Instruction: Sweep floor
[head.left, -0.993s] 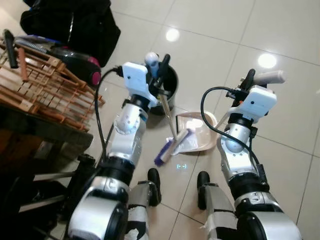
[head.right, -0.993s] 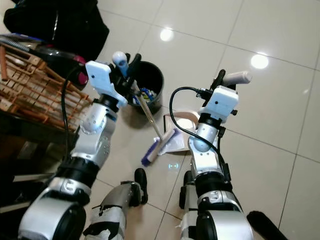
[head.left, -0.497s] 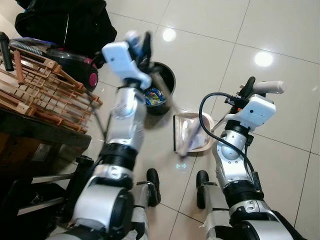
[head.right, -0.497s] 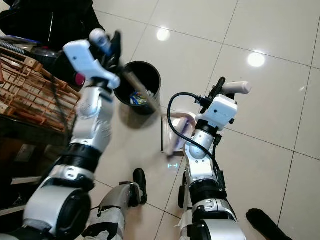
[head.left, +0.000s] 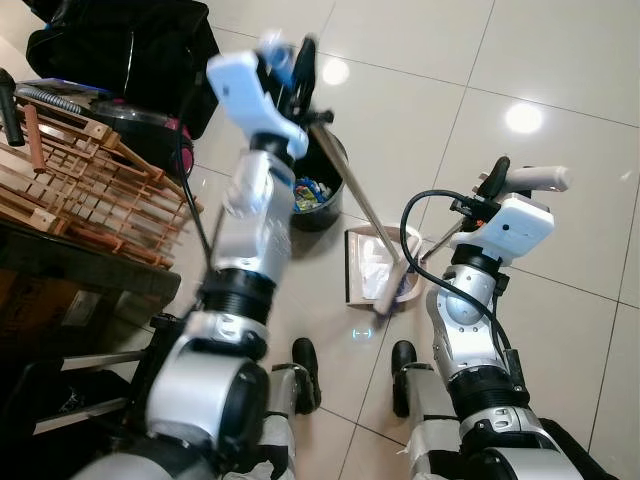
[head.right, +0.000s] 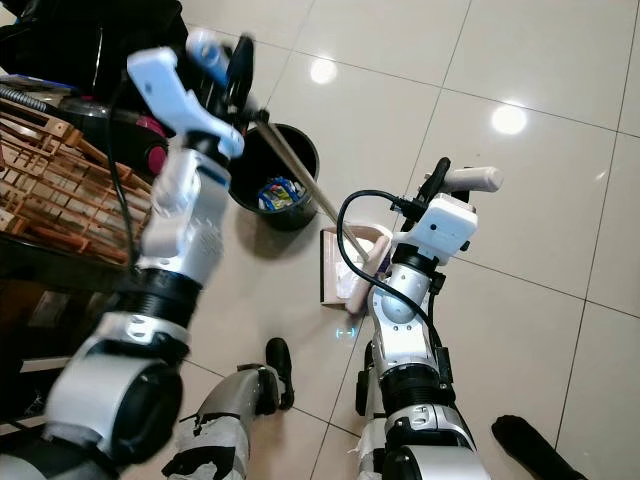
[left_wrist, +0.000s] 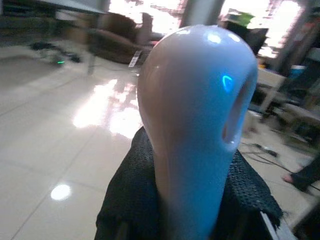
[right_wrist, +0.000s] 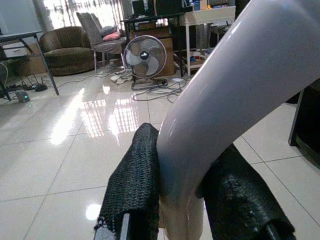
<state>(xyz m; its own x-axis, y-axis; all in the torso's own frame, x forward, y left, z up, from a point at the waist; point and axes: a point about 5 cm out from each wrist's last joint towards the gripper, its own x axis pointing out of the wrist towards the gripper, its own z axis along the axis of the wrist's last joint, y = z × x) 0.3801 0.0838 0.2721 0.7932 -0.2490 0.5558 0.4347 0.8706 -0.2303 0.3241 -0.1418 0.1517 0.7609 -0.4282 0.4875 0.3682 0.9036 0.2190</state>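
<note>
Open tiled floor (head.left: 560, 60) spreads ahead and right; a wooden rack (head.left: 80, 190) and black bin (head.left: 320, 190) crowd the left. Left end effector (head.left: 290, 65) clenches the broom (head.left: 360, 210), bristles inside the dustpan (head.left: 375, 265). Right end effector (head.left: 505, 178) clasps the dustpan handle (head.left: 535, 177).

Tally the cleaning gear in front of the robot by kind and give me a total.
Broom, held by the left gripper: 1
Dustpan, held by the right gripper: 1
Black bin: 1
Vacuum cleaner: 1
Total: 4
</note>
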